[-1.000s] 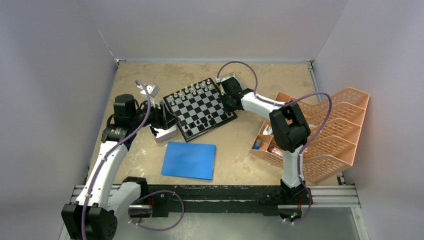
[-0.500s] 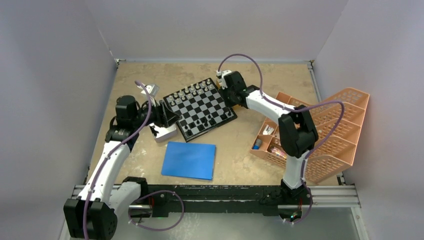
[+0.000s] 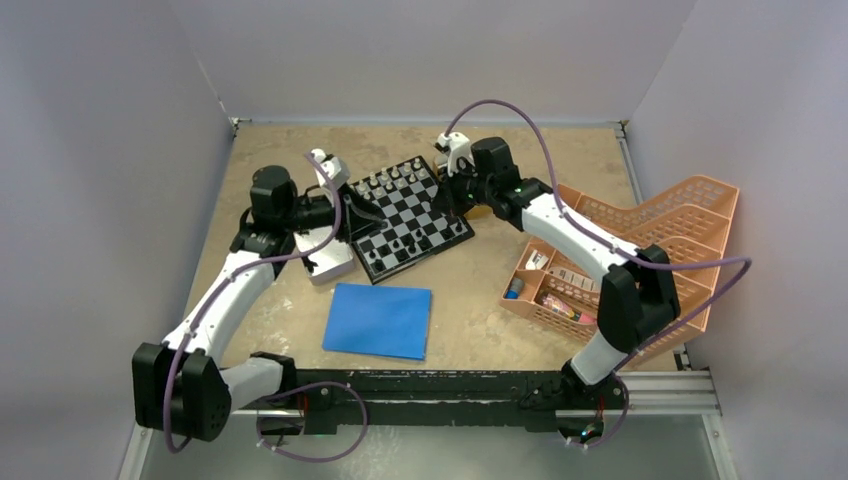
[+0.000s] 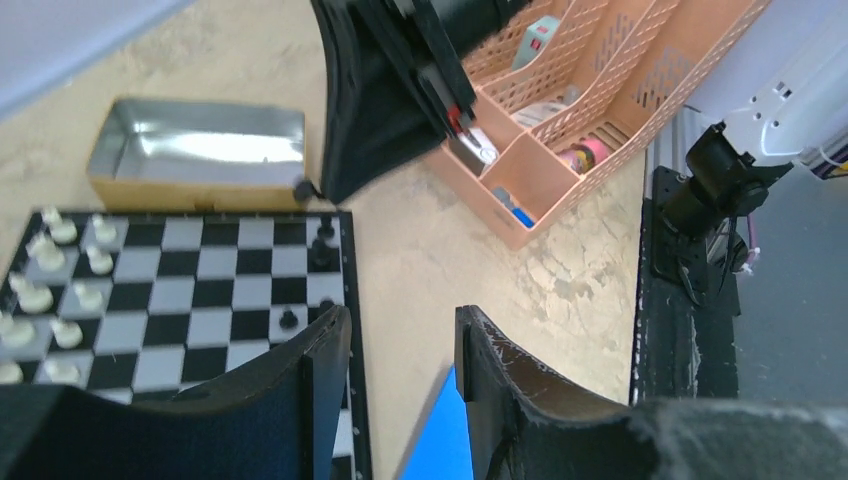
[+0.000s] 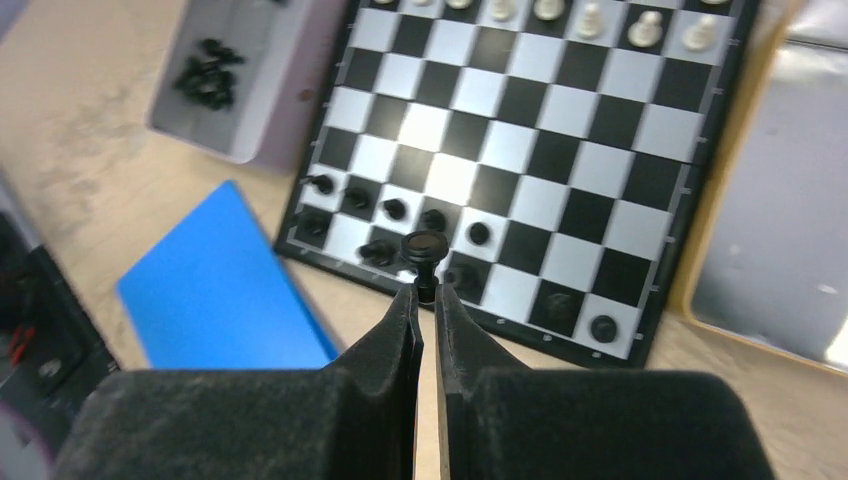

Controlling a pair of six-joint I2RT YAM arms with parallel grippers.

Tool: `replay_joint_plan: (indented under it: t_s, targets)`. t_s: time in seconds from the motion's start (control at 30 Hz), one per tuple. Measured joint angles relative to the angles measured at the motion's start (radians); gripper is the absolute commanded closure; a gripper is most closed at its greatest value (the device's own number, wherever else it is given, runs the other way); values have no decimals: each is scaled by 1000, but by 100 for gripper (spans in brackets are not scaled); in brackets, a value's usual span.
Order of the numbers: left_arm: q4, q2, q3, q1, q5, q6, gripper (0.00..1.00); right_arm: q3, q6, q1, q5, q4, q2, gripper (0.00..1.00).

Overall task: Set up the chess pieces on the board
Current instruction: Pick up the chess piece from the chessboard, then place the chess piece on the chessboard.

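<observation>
The board's (image 5: 520, 140) middle ranks lie open; black pieces (image 5: 396, 209) and white pieces (image 5: 590, 18) crowd its end rows.

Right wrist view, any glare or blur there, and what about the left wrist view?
Right wrist view: glare washes out central squares of the board; the right gripper looks soft near the lens. Left wrist view: the metal tray gleams; the right gripper is blurred.

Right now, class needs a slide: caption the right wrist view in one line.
Right gripper pinching a black chess piece over the board's partly filled black rows.
</observation>
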Motion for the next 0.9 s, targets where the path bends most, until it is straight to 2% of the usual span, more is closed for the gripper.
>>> replay_joint_plan:
  t_s: [0.13,0.27,0.47,0.73,0.9]
  targets:
    - [13,83,116,-20,53,0,52,-61,8,0,-122,45,-56,96]
    - [51,99,139,-19,91,-31,44,-99,11,0,-235,72,-88,96]
    - [76,119,158,-18,106,-187,45,-119,10,0,-358,103,-130,95]
    - [-16,266,292,-18,200,-457,50,-124,14,3,-462,167,-168,95]
    - [-59,315,288,-20,246,-561,50,-126,30,5,-485,187,-168,95]
